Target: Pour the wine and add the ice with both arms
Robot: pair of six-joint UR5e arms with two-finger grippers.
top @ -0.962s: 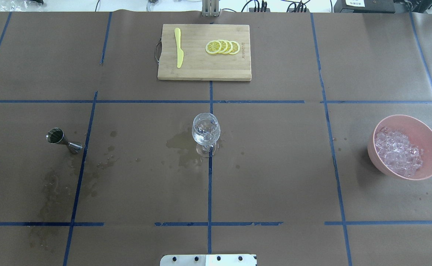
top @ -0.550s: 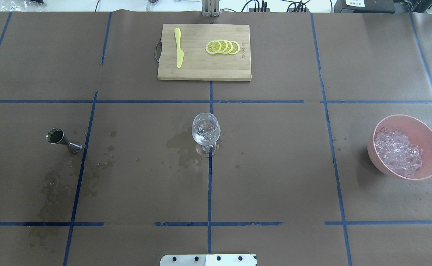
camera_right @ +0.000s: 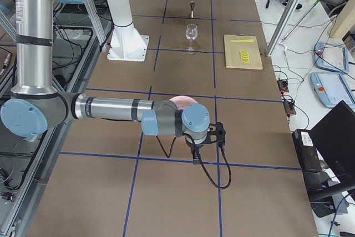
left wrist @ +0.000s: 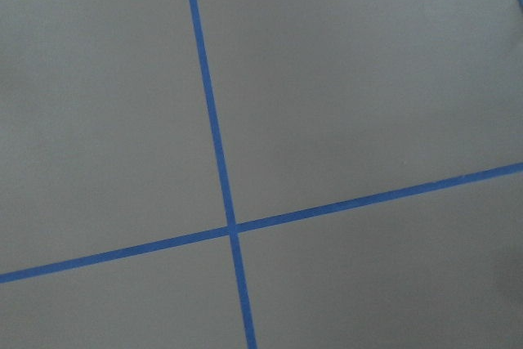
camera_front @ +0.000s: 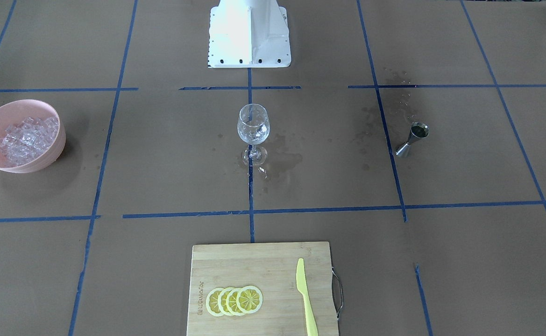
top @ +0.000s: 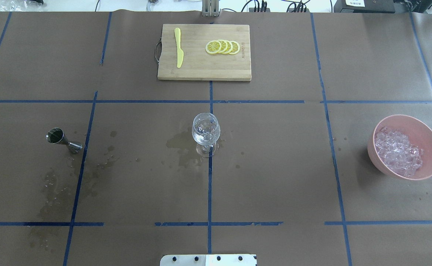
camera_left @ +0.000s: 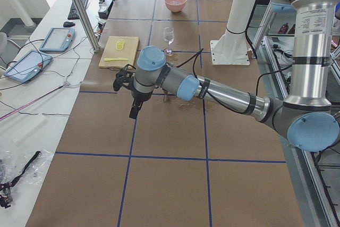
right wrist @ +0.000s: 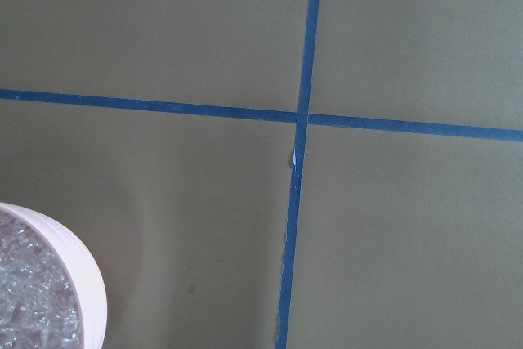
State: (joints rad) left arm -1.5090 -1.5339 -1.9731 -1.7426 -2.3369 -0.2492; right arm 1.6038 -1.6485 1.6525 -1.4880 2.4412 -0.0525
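A clear stemmed glass (top: 206, 132) stands upright at the table's centre, with a little clear, glistening content low in its bowl; it also shows in the front view (camera_front: 253, 127). A steel jigger (top: 58, 137) stands to its left. The ice (top: 398, 152) is piled in a pink bowl (top: 428, 162) at the right; the right wrist view shows the bowl's rim (right wrist: 86, 279). Both arms are off the overhead view. The left gripper (camera_left: 134, 111) hangs over bare paper far to the left. The right gripper (camera_right: 195, 156) hangs just beyond the bowl. Both are open.
A bamboo cutting board (top: 204, 72) at the far centre carries a yellow knife (top: 179, 47) and lemon slices (top: 222, 47). Dark wet stains (top: 180, 144) lie by the glass and below the jigger. The white pedestal (camera_front: 249, 32) stands at the near edge.
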